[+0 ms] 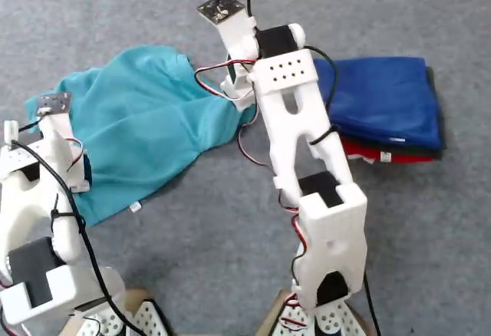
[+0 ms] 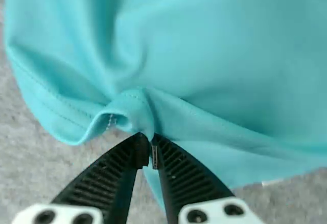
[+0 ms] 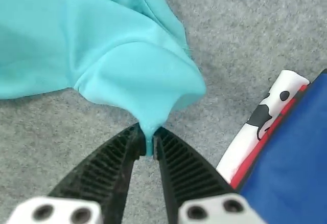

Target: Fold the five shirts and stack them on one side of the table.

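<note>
a grey felt-covered table (image 1: 430, 221) spans the high view. one loose teal cotton shirt (image 1: 146, 129) sprawls left of centre. one stack of folded shirts (image 1: 383, 98), blue on top with black and red edges beneath, sits at the right. of the two white arms (image 1: 295, 133), the left gripper (image 2: 148, 144) is clamped tight on the teal shirt's hem, and the right gripper (image 3: 147, 141) pinches its corner near the stack.

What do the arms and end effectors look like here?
Both are white plastic with black motors at the joints. The right arm has a slotted link with small round holes, and red, white and black wires; a black cable runs along the left arm. The left end effector and right end effector have black ribbed fingers on white mounts.
</note>
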{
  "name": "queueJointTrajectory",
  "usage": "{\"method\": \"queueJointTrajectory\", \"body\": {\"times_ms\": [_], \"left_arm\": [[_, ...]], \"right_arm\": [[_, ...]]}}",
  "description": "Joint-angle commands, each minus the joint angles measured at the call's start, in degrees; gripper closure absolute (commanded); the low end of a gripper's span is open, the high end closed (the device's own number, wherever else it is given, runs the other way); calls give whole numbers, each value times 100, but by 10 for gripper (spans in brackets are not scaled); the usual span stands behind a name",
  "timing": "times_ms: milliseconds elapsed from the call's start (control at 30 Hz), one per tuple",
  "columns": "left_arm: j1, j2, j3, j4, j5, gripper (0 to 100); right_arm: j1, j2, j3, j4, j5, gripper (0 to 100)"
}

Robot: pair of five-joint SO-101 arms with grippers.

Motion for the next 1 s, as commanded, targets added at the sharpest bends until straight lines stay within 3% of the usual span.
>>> {"method": "queueJointTrajectory", "body": {"times_ms": [0, 167, 433, 700, 833, 967], "left_arm": [[-4, -18, -356, 316, -97, 970], [-22, -26, -303, 563, 26, 809], [-505, -26, -822, 651, 396, 818], [-699, -141, -1429, 1925, 290, 818], [-778, -870, -875, 2163, 167, 818], [-681, -1749, 207, 1732, 185, 818]], "right_arm": [[-35, -347, -13, -88, 9, 985], [-35, -347, -13, -62, 9, 985], [-35, -347, -4, -44, 9, 985], [-62, -347, -4, -62, 9, 985], [-62, -347, -4, -79, 9, 985], [-62, -347, -4, -79, 9, 985]]}}
